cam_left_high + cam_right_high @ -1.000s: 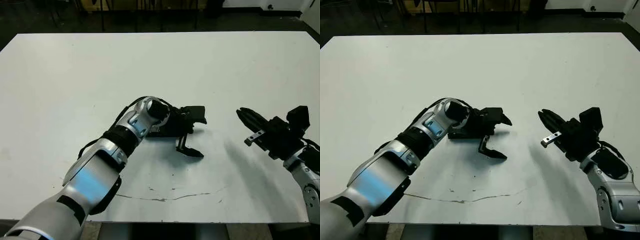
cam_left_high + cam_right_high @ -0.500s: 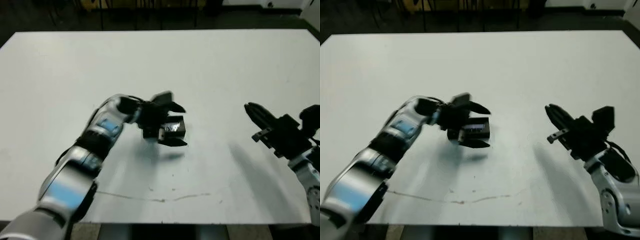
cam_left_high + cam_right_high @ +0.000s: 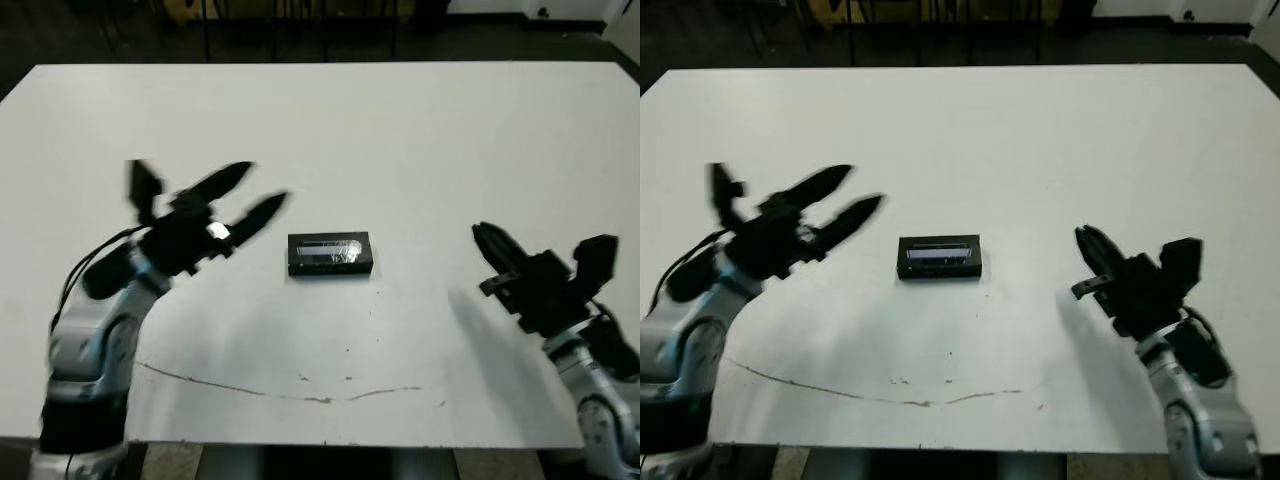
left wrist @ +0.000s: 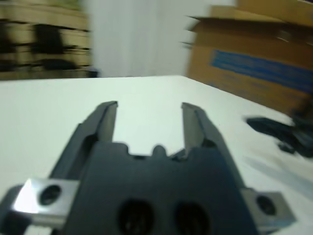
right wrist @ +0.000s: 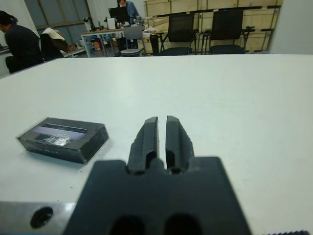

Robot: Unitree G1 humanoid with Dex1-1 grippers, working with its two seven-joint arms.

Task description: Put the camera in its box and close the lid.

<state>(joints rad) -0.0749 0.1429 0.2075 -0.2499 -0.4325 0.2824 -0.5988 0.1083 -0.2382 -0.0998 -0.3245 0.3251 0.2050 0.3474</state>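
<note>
- The box point(image 3: 330, 255) sits flat near the middle of the white counter point(image 3: 400, 130).
- The lid point(image 5: 59, 133) is on top of the box, so the box is shut. The lid has a long shiny grey-purple strip down its middle.
- I cannot see the camera. With the lid on, I cannot tell if it is inside.
- Nothing touches the box. Both my arms are away from it.
- My left end effector point(image 3: 252, 194) is to the left of the box, up off the counter. Its two black fingers are spread wide and it holds nothing. The fingers point toward the far right.
- In my left wrist view the two fingers point(image 4: 105, 120) stand well apart with white counter between them. That picture is blurry.
- My right end effector point(image 3: 490, 245) is to the right of the box, well apart from it. Its two fingers point(image 5: 146, 139) are pressed close with only a thin slit between them, and it holds nothing.
- A thin dark scratch line point(image 3: 300, 392) runs across the counter near my edge.
- Past the far edge of the counter I see chairs point(image 5: 178, 29), and a person point(image 5: 22, 44) sitting at a desk.
</note>
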